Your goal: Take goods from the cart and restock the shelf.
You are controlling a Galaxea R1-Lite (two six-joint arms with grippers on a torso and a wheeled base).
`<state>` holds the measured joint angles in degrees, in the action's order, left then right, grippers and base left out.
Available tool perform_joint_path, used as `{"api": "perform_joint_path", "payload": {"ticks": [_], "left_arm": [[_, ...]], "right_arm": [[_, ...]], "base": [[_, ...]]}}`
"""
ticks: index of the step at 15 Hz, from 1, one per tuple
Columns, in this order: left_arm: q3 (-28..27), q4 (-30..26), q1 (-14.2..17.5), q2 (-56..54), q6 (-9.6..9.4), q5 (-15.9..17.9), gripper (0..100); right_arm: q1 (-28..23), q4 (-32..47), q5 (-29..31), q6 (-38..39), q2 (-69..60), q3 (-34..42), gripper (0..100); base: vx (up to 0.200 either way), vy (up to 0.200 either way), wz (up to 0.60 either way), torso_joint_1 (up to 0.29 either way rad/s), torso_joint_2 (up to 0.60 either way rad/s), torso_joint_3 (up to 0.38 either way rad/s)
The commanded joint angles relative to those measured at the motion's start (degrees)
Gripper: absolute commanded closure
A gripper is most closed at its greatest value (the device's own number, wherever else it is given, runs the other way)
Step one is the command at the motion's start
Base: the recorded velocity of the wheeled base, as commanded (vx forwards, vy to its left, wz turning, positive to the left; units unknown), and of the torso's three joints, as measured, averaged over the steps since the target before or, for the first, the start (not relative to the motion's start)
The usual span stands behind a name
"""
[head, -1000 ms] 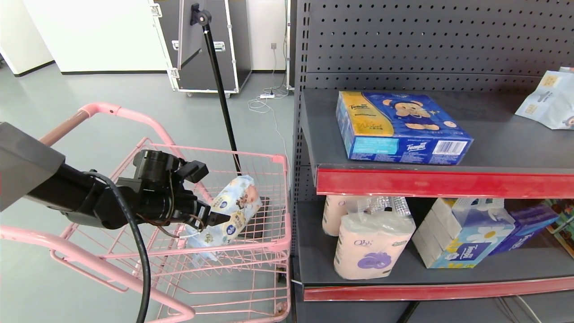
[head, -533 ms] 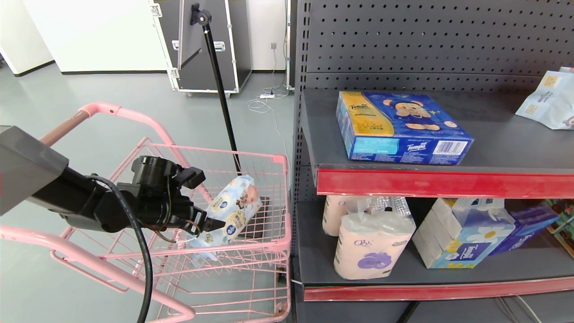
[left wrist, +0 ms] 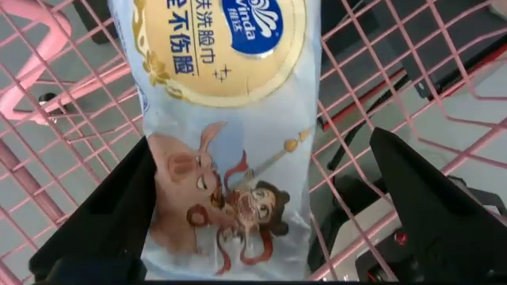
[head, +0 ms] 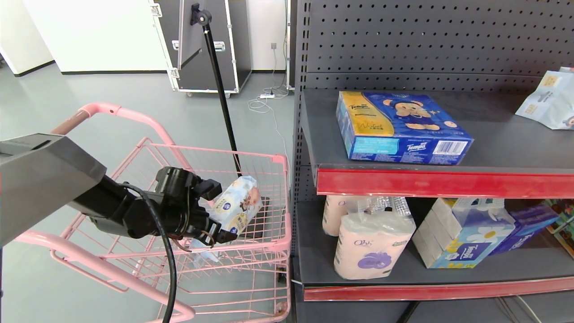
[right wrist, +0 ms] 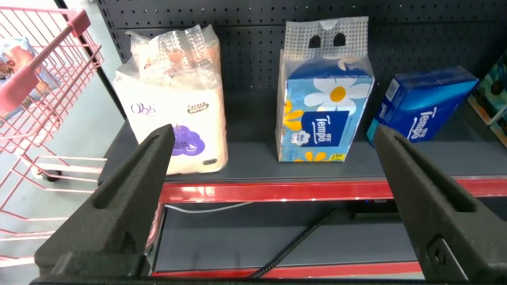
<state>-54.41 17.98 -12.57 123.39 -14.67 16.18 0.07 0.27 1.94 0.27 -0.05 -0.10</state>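
Judging by the crinkled film, the pale blue-and-cream soft plastic pack of tissues point(head: 237, 204) should be light, squashy and a bit slippery. It's not fragile, but it will likely dent and sag if pinched at one end. Best hold is probably across the narrow sides near the middle, squeezing firmly enough that the film doesn't slide.

The pack is long and pillow-shaped, with a gold-rimmed round label, a blue logo and a cartoon figure printed below it. It leans tilted inside the pink wire cart point(head: 269, 158), at the end nearest the dark grey metal shelf point(head: 515, 143).

The left pincer point(left wrist: 263, 141) is spread wide and straddles the pack. One finger is right against the wrapper, the other stands apart, and nothing is gripped yet. The right pincer point(right wrist: 273, 131) is wide open, holds nothing, and faces the shelf's lower tier.
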Motion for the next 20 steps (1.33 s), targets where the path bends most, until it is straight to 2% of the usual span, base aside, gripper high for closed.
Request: {"api": "perform_joint_path", "payload": {"ticks": [1,5,8,9,15,19,20], "left_arm": [[-2.19,-0.05,-0.44,2.82,0.16,-0.62,0],[-5.27,-0.05,-0.44,6.16,0.34,-2.03,0],[-4.39,-0.05,-0.44,6.68,0.34,-2.03,0],[-4.30,-0.05,-0.44,6.68,0.34,-2.03,100],[-1.32,-0.23,0.35,-0.35,0.34,-2.03,100],[-1.58,-2.78,3.52,-17.57,0.51,-1.59,100],[-1.58,-2.78,3.52,-17.57,0.51,-1.59,100]], "right_arm": [[0.01,0.00,0.00,0.00,0.05,0.01,0],[0.01,0.00,0.00,0.00,0.05,0.01,0],[0.01,0.00,0.00,0.00,0.05,0.01,0],[0.01,0.00,0.00,0.00,0.05,0.01,0],[0.01,0.00,0.00,0.00,0.05,0.01,0],[0.01,0.00,0.00,0.00,0.05,0.01,0],[0.01,0.00,0.00,0.00,0.05,0.01,0]], "base": [[0.000,0.000,0.00,0.000,0.00,0.000],[0.000,0.000,0.00,0.000,0.00,0.000],[0.000,0.000,0.00,0.000,0.00,0.000],[0.000,0.000,0.00,0.000,0.00,0.000],[0.000,0.000,0.00,0.000,0.00,0.000],[0.000,0.000,0.00,0.000,0.00,0.000],[0.000,0.000,0.00,0.000,0.00,0.000]]}}
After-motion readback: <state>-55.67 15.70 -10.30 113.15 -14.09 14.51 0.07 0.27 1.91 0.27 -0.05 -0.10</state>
